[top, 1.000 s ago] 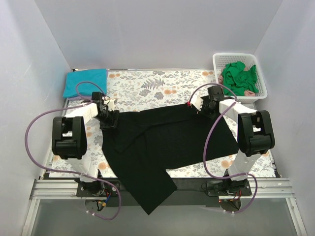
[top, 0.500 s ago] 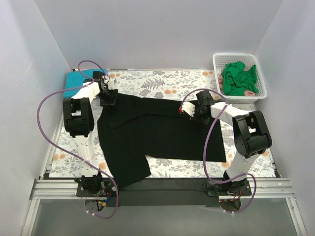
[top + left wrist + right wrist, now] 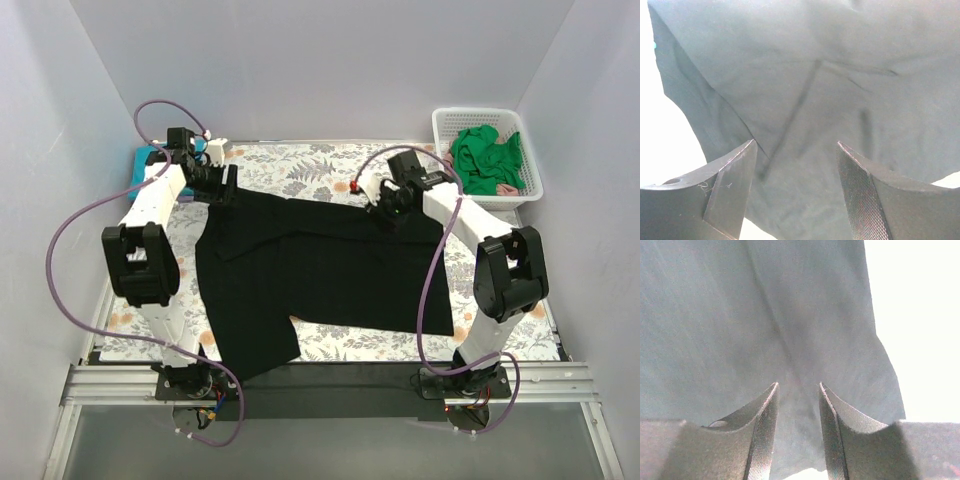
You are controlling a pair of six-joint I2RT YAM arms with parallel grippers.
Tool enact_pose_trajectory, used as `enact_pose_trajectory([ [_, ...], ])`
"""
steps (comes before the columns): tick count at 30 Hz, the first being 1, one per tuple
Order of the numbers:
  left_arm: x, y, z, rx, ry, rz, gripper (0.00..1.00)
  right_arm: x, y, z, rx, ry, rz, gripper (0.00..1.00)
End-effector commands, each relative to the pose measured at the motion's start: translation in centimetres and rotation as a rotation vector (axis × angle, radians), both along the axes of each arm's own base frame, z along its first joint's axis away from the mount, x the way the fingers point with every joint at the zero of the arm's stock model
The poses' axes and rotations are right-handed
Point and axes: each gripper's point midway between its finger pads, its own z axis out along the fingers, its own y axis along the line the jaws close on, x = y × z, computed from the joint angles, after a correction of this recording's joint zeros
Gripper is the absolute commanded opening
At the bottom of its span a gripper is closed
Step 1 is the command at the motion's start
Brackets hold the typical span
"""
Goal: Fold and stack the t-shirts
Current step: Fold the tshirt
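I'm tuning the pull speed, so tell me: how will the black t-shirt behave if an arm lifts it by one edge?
The black t-shirt looks thin and creased where it lies on the table cover, so it would probably hang limp and drape. Its near corner already overhangs the table edge, so it may slide or drag when pulled. It is probably light for its spread.

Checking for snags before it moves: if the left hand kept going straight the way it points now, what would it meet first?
Most likely the large black cloth t-shirt: it fills the left wrist view just ahead of the left hand, whose fingers stand apart. How much gap remains is unclear.
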Motion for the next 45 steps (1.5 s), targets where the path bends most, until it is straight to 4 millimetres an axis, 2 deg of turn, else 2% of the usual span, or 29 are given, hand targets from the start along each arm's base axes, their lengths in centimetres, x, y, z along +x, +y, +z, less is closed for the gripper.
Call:
enact_pose_trajectory([
  [1, -3.7, -0.5, 1.1, -0.062, 0.03, -0.039, 0.63, 0.6, 5.8, 3.4, 0.147, 0.009, 0.025, 0.45],
  [3, -5.2, -0.3, 0.2, -0.079, 0.052, -0.033, 0.64, 0.9, 8.2, 4.1, 0.202, 0.035, 0.024, 0.44],
  [4, -5.5, -0.3, 0.0, -0.083, 0.052, -0.027, 0.64, 1.5, 10.3, 4.6, 0.223, 0.031, 0.046, 0.44],
  [6, -6.4, -0.1, -0.6, -0.086, 0.065, -0.017, 0.64, 1.8, 12.7, 5.0, 0.267, 0.053, 0.048, 0.43],
  [7, -6.5, 0.0, -0.7, -0.086, 0.071, -0.009, 0.64, 1.8, 14.5, 4.2, 0.272, 0.078, 0.06, 0.43],
  [8, -6.6, 0.0, -0.9, -0.09, 0.073, -0.002, 0.64, 2.7, 16.1, 5.9, 0.307, 0.045, 0.071, 0.43],
  [9, -6.6, 0.1, -0.9, -0.097, 0.072, 0.005, 0.64, 3.0, 17.5, 6.5, 0.332, 0.041, 0.083, 0.42],
  [10, -7.0, 0.2, -1.6, -0.096, 0.089, 0.013, 0.64, 2.8, 19.1, 5.4, 0.334, 0.076, 0.08, 0.41],
  [11, -7.0, 0.3, -1.6, -0.097, 0.09, 0.03, 0.63, 3.6, 20.6, 7.0, 0.369, 0.039, 0.09, 0.4],
  [12, -6.9, 0.6, -1.9, -0.099, 0.087, 0.043, 0.62, 3.7, 21.6, 7.2, 0.381, 0.038, 0.09, 0.38],
  [13, -7.1, 0.7, -2.3, -0.1, 0.098, 0.051, 0.6, 3.5, 23.2, 6.1, 0.388, 0.058, 0.085, 0.37],
  [14, -7.2, 0.7, -2.6, -0.104, 0.108, 0.06, 0.57, 3.8, 24.3, 6.8, 0.412, 0.042, 0.088, 0.37],
  [16, -7.3, 0.7, -2.9, -0.118, 0.117, 0.073, 0.51, 3.6, 26.2, 5.6, 0.417, 0.053, 0.086, 0.34],
  [18, -7.3, 0.5, -3.3, -0.131, 0.131, 0.081, 0.47, 3.9, 27.7, 5.7, 0.447, 0.039, 0.067, 0.35],
  [19, -7.3, 0.5, -3.4, -0.13, 0.132, 0.085, 0.47, 3.6, 28.5, 4.9, 0.448, 0.049, 0.064, 0.36],
  [20, -7.3, 0.5, -3.6, -0.135, 0.134, 0.092, 0.47, 4.2, 29.2, 5.0, 0.47, 0.029, 0.045, 0.36],
  [23, -7.2, 0.5, -3.6, -0.147, 0.134, 0.104, 0.47, 4.9, 30.4, 3.8, 0.491, 0.022, -0.004, 0.44],
  [24, -7.1, 0.5, -3.6, -0.155, 0.135, 0.111, 0.47, 5.5, 30.9, 3.8, 0.512, 0.007, -0.028, 0.51],
  [27, -7.1, 0.3, -3.6, -0.166, 0.141, 0.116, 0.48, 6.2, 31.8, 2.1, 0.521, 0.004, -0.039, 0.55],
  [29, -7.1, 0.4, -3.6, -0.166, 0.141, 0.121, 0.48, 6.7, 32.1, 1.7, 0.524, -0.006, -0.048, 0.58],
  [30, -7.1, 0.4, -3.6, -0.167, 0.142, 0.123, 0.48, 6.8, 32.2, 1.0, 0.523, -0.002, -0.054, 0.58],
  [36, -7.2, 0.3, -3.8, -0.169, 0.146, 0.126, 0.48, 7.0, 32.5, -0.1, 0.536, 0.016, -0.079, 0.59],
  [40, -7.3, 0.6, -4.0, -0.157, 0.149, 0.128, 0.48, 6.0, 33.1, -0.3, 0.56, 0.061, -0.049, 0.52],
  [45, -7.0, 0.8, -4.2, -0.161, 0.149, 0.133, 0.48, 4.3, 33.3, -1.8, 0.554, 0.133, -0.031, 0.46],
])
